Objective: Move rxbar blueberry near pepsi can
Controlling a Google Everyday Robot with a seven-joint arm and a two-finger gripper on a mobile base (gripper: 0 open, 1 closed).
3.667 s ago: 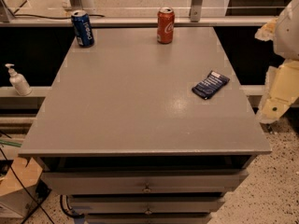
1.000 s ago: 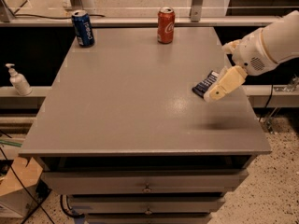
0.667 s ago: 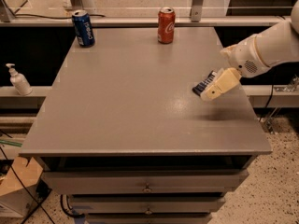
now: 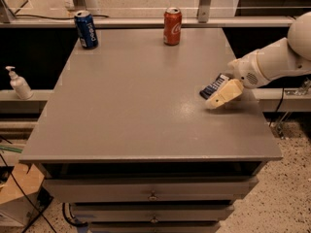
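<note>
On the table point(image 4: 146, 106), at 3 o'clock, the gripper point(image 4: 221, 95) sits over the rxbar blueberry point(image 4: 212, 87); whether it grips yet, nobody can tell. It should hold the bar snugly, then carry it near the pepsi can point(image 4: 86, 29) at 11 o'clock

Cream jaws at navy rxbar blueberry point(image 4: 213, 87); blue pepsi can point(image 4: 86, 29)
</note>
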